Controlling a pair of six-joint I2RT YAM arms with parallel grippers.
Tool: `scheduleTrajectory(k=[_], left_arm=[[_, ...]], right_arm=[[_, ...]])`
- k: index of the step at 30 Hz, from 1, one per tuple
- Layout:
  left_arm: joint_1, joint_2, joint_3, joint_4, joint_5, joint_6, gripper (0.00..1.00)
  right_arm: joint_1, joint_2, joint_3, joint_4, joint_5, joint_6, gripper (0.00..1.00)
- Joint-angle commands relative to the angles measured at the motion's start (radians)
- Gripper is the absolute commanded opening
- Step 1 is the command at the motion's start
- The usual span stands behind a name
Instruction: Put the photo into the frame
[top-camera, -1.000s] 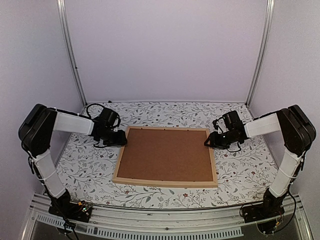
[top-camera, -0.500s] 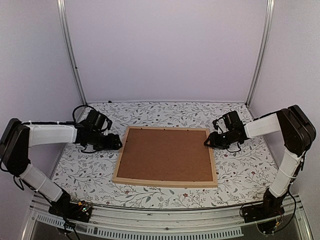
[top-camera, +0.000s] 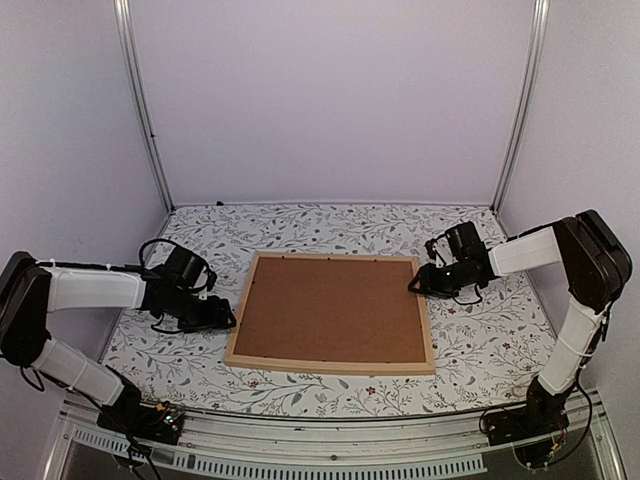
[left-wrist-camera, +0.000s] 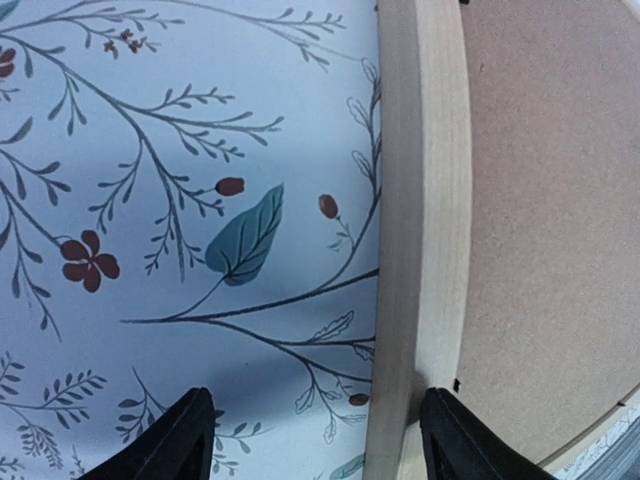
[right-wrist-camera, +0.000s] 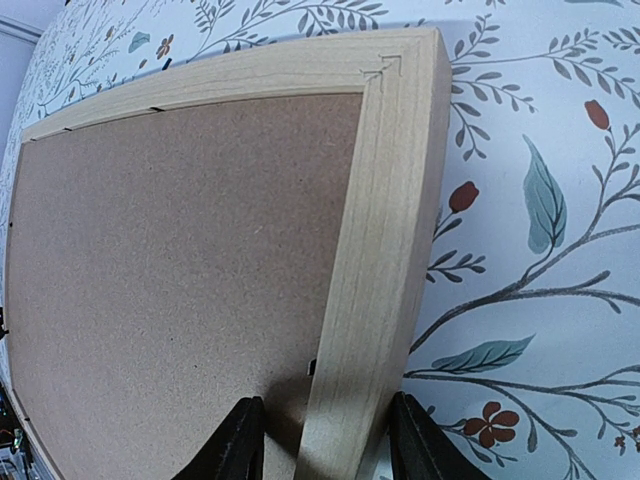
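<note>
Two claws over floral surface (top-camera: 330, 225): left claw (top-camera: 226, 318) spread apart, just off frame's (top-camera: 331, 365) left rail, gripping nothing; frame flat mid-surface, brown backing (top-camera: 330, 310) up, photo unseen; right claw (top-camera: 417, 284) straddling frame's right rail, grip uncertain.

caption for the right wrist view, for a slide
Right gripper straddling the frame rail, brown backing board inside, on the floral tablecloth.

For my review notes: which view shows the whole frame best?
The top external view: the frame lies whole on the table, all four sides visible. The left wrist view shows mainly one side strip, the right wrist view two corners and parts of the sides.
</note>
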Motion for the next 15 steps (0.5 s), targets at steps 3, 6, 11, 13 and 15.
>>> scheduleTrajectory(k=[3, 6, 11, 13, 15], left_arm=[[-0.026, 0.008, -0.008, 0.02, 0.012, -0.012, 0.71], [-0.039, 0.034, 0.003, 0.024, 0.01, -0.011, 0.71], [-0.068, 0.069, 0.01, 0.028, -0.006, -0.015, 0.7], [-0.083, 0.085, 0.015, 0.032, -0.017, -0.017, 0.7], [-0.094, 0.105, 0.023, 0.03, -0.028, -0.019, 0.69]], right_arm=[[0.025, 0.066, -0.035, -0.106, -0.008, -0.01, 0.45], [0.025, 0.065, -0.037, -0.106, -0.007, -0.011, 0.45], [0.025, 0.063, -0.041, -0.101, -0.008, -0.01, 0.45], [0.025, 0.066, -0.043, -0.097, -0.012, -0.009, 0.45], [0.025, 0.068, -0.044, -0.095, -0.014, -0.006, 0.45]])
